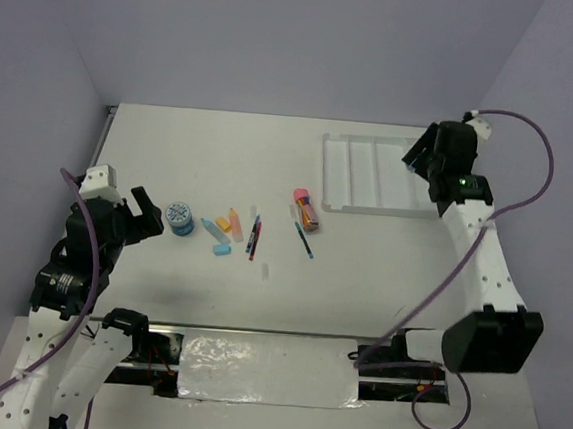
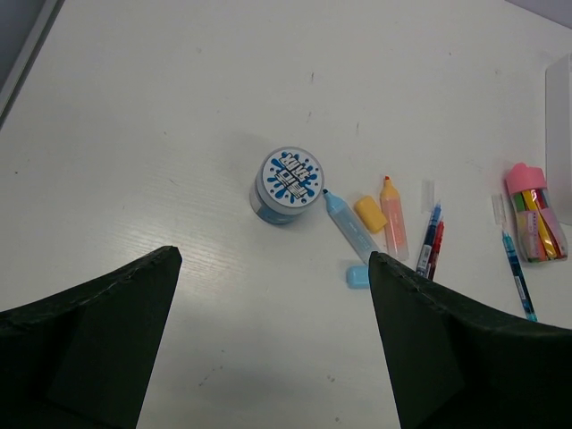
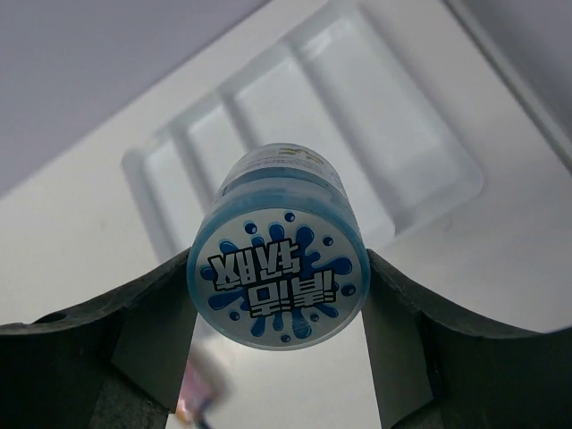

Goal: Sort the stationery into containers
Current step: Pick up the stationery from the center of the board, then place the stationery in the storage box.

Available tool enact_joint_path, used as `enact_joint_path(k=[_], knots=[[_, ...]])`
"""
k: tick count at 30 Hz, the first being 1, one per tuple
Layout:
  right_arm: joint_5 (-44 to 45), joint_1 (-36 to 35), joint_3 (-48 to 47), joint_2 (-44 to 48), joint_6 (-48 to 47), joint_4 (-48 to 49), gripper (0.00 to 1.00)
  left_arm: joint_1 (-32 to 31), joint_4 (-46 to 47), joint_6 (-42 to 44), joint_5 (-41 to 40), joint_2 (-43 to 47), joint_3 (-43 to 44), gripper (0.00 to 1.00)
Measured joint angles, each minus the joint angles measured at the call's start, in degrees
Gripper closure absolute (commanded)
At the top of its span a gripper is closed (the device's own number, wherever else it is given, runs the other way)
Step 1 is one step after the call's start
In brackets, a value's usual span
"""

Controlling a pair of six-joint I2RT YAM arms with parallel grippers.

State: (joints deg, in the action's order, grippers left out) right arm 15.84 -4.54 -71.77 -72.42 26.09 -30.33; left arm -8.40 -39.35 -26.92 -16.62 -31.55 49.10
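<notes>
The right gripper (image 3: 277, 304) is clamped on a blue splash-topped jar (image 3: 279, 228), one finger pressed against each side of it, with the patterned round face turned toward the wrist camera. Beyond the fingertips lies the white tray (image 3: 429, 170), its long parallel compartments running away from the tool. From above, this gripper hangs at the tray's right end. Which compartment sits under the jar cannot be told.

The left gripper (image 2: 273, 259) stands wide open and holds nothing, hovering above the table (image 2: 161, 116). Straight ahead of its fingertips, between the lines of the two fingers, sits a second jar (image 2: 288, 183), upright with its splash-patterned top up. Just to the right of that jar, ahead of the right finger, lie a light-blue marker (image 2: 347, 228), a small yellow piece (image 2: 370, 214) and an orange highlighter (image 2: 392, 219), with a light-blue cap (image 2: 357, 276) nearer the finger. Farther right lie a blue pen (image 2: 430, 234) and a red pen (image 2: 437, 252) side by side, then a teal pen (image 2: 517, 277) and a pink-capped clear case (image 2: 534, 214).
</notes>
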Motion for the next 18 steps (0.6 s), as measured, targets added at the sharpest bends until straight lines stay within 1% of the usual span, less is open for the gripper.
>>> enact_joint_path(k=[2,3,4,7,10,14,18], knots=[[0.2,4.4,-5.3,-6.6,1.5,2.2,0.58,0.0,0.0,0.0,0.0,0.4,0.0,0.01],[-0.3,6.4,-8.5,-11.4,2.1,3.5,0.58,-0.1,0.0,0.0,0.0,0.5,0.0,0.01],[-0.9,8.0,-11.0,-16.2,2.6,5.4,0.58,-0.2,0.0,0.0,0.0,0.5,0.0,0.01],[-2.4,10.9,-15.6,-26.4,3.5,7.7,0.59,-1.3,0.0,0.0,0.0,0.5,0.0,0.01],[-3.0,12.2,-20.3,-34.2,3.4,6.4,0.59,-2.3,0.0,0.0,0.0,0.5,0.0,0.01],[-3.4,12.4,-32.6,-45.0,2.3,4.5,0.59,-2.4,0.0,0.0,0.1,0.5,0.0,0.01],[-3.3,12.3,-37.9,-49.7,0.6,4.5,0.57,-2.7,0.0,0.0,0.2,1.0,0.0,0.01]])
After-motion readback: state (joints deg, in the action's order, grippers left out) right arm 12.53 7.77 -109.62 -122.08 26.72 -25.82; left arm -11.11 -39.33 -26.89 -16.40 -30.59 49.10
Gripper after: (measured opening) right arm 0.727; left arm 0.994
